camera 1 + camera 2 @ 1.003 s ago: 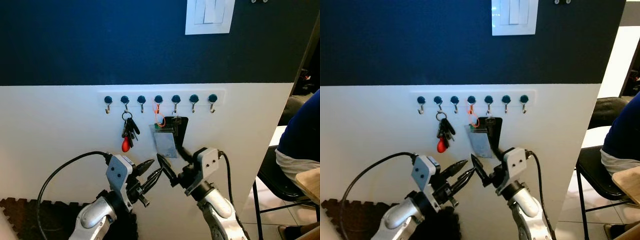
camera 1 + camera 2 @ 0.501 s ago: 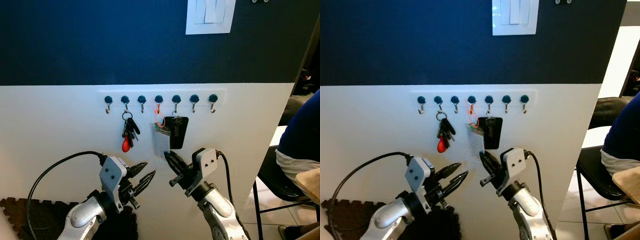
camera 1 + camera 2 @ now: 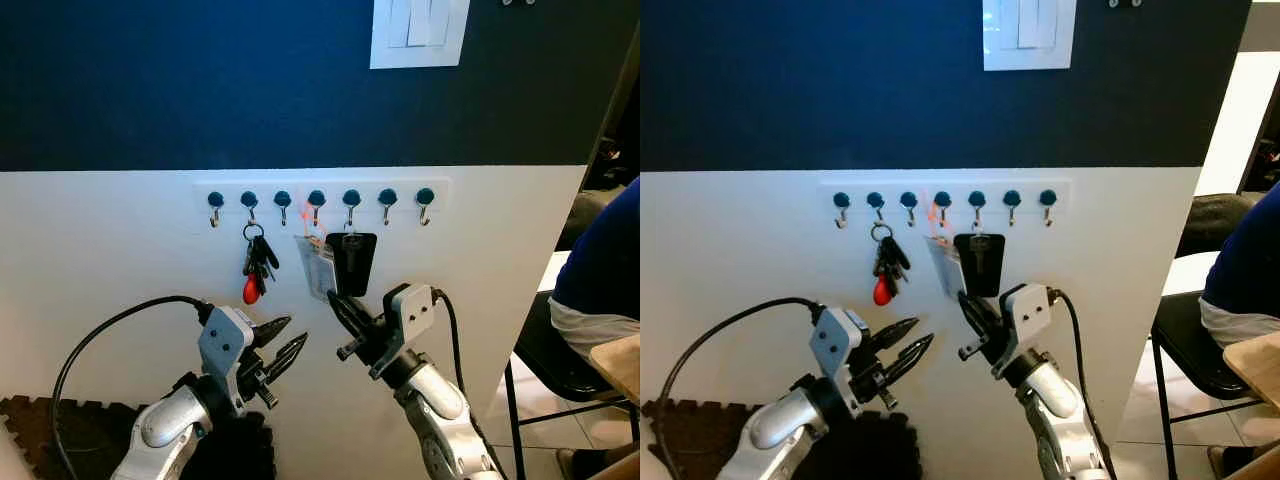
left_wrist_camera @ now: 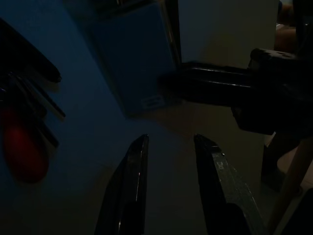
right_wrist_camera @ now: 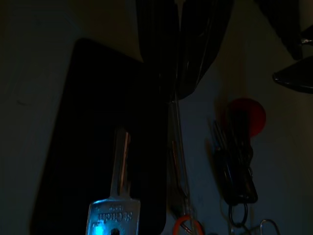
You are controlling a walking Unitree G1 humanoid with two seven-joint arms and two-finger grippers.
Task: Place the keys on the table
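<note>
On the white lower half of the wall [image 3: 110, 260], a row of hooks [image 3: 317, 202] ran across, seven of them with dark blue round tops. The upper wall was dark blue, and a white light switch [image 3: 418, 32] sat at about 12 o'clock.

A black cable [image 3: 110, 335] curved up to the left arm. The left pincer [image 3: 283, 343] was at about 7 o'clock, raised near the wall below the hooks, its two black fingers spread a little with nothing between them. Just above it, at about 11 o'clock from its tips, the bunch of keys [image 3: 257, 262] hung from the second hook, with a red tag [image 3: 251, 290] at the bottom. The pincer and the keys were apart.

In the middle, a clear card holder [image 3: 316, 268] hung tilted from the fourth hook on an orange loop [image 3: 310, 214]. Just beside it, a black tag [image 3: 353, 262] with a silver key [image 5: 117, 196] hung from the fifth hook.

The right pincer [image 3: 338, 311] was at about 6 o'clock, pointing up. Its fingers were pressed together on the bottom edge of the clear card holder, just below the black tag.

At 3 o'clock, a person in a dark blue top [image 3: 605, 262] sat on a black chair [image 3: 545, 365].
</note>
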